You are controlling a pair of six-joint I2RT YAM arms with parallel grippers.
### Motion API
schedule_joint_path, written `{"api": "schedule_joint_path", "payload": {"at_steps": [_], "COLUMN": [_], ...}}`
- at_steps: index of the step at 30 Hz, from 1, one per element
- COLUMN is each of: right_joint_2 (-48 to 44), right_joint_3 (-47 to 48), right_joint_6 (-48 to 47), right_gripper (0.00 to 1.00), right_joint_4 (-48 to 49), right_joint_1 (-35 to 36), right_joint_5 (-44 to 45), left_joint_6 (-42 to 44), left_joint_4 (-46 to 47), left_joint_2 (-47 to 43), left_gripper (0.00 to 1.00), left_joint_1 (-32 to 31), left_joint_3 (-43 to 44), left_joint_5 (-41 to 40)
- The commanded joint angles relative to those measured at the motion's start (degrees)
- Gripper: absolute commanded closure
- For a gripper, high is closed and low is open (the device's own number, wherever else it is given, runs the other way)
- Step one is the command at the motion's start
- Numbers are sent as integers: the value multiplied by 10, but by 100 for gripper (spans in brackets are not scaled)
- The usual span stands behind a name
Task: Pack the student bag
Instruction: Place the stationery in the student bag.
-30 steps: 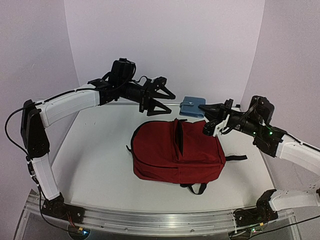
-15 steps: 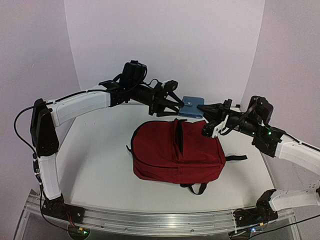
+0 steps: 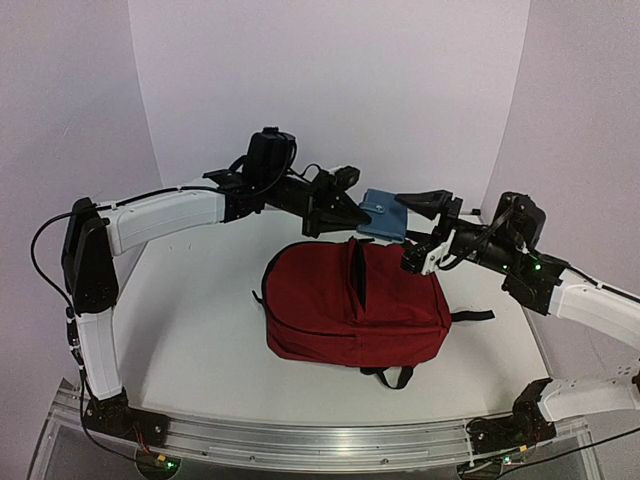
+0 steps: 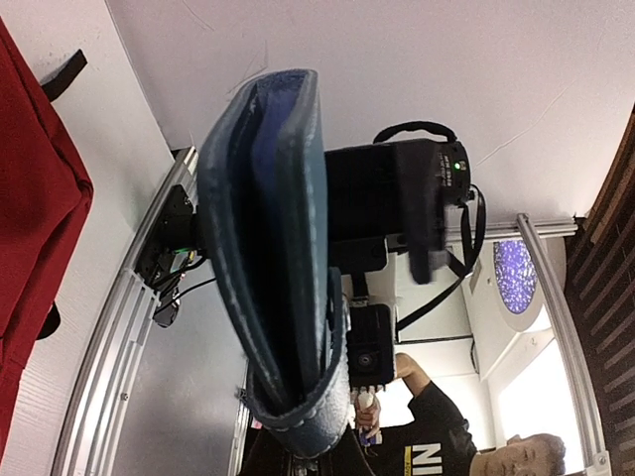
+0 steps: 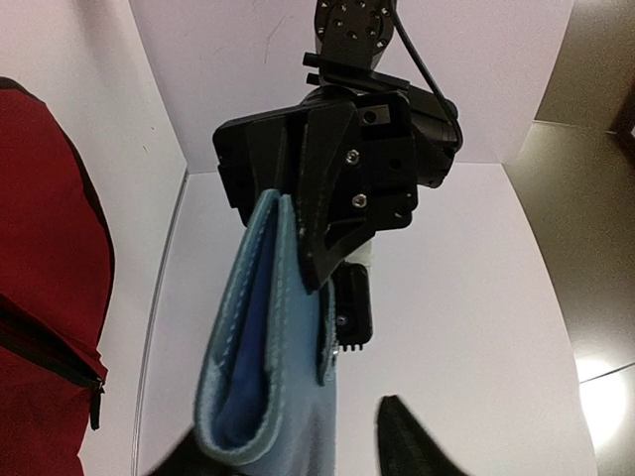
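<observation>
The student bag (image 3: 350,305), dark red, lies flat on the white table with its top zip slit (image 3: 358,272) showing; its edge also appears in both wrist views (image 4: 35,198) (image 5: 45,297). Just behind the bag, a blue stitched wallet-like case (image 3: 383,215) hangs in the air. My left gripper (image 3: 347,205) is shut on the case's left end, seen face-on in the right wrist view (image 5: 347,188). My right gripper (image 3: 421,228) stands open around the case's right end (image 5: 268,397), its fingers (image 5: 417,446) apart from the fabric.
White walls enclose the table at the back and sides. The bag's black straps (image 3: 390,375) trail toward the near edge. An aluminium rail (image 3: 300,440) runs along the front by the arm bases.
My left gripper reached right and closed on the blue case. My right gripper, which was shut on it, has opened.
</observation>
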Motion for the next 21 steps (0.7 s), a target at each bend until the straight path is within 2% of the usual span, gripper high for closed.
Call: {"api": "schedule_joint_path", "payload": {"at_steps": [1, 4, 10, 13, 17, 21], "right_joint_2": [6, 33, 97, 137, 171, 190], "right_joint_3": [7, 30, 199, 266, 325, 352], "right_joint_6": [77, 149, 369, 456, 562, 646], "right_gripper": [24, 17, 14, 11, 7, 4], "right_joint_4": [8, -14, -251, -348, -477, -537], "right_joint_1": [5, 5, 4, 0, -32, -71], "right_joint_5": [69, 172, 272, 300, 260, 216], "left_joint_6": [12, 27, 118, 175, 230, 244], "left_joint_4": [42, 23, -115, -197, -268, -278], "left_joint_2": [-43, -81, -141, -128, -101, -83], "left_gripper": [100, 100, 100, 100, 100, 100], "left_joint_1": [10, 35, 78, 75, 61, 56], "left_joint_3": [-30, -80, -162, -141, -101, -96], "left_joint_5": [-40, -88, -186, -211, -235, -239]}}
